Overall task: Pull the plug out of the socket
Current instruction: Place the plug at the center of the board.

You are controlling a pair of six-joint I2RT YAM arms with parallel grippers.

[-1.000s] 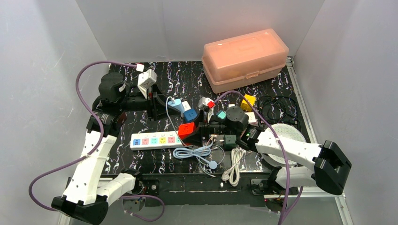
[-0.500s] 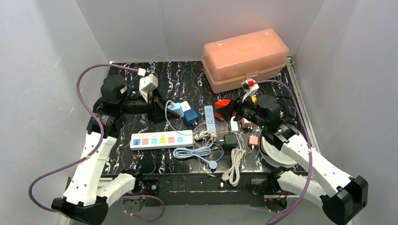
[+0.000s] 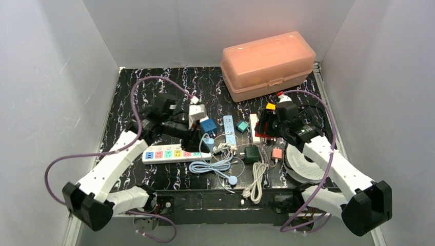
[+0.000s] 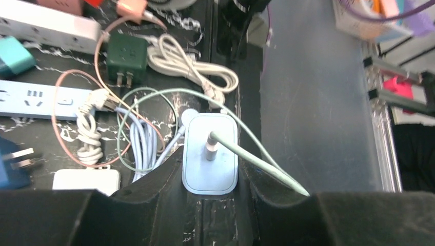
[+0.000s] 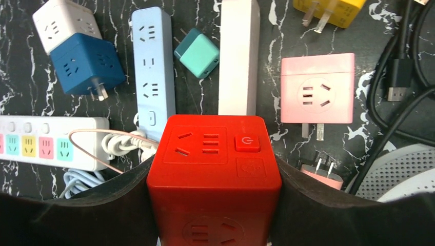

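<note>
Risk: pale-green cable (image 4: 267, 169) trailing off the blue plug (image 4: 197, 148) loops into the cord tangle (image 4: 136, 148) at its 5 o'clock, so a lift could snag it and twist the plug out of the pinch. Reaching low toward table centre, left gripper (image 4: 210, 177) clamps that plug. Pointing down, right gripper (image 5: 214, 205) clenches the red socket cube (image 5: 213, 154) at the plug's 3 o'clock, well apart.

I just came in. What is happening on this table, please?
Two robot arms are working over a cluttered table. The left gripper grips a pale blue charger, and a green cable is plugged into it. The right gripper holds a red cube, a socket block, with no plug in the faces that show.
</note>
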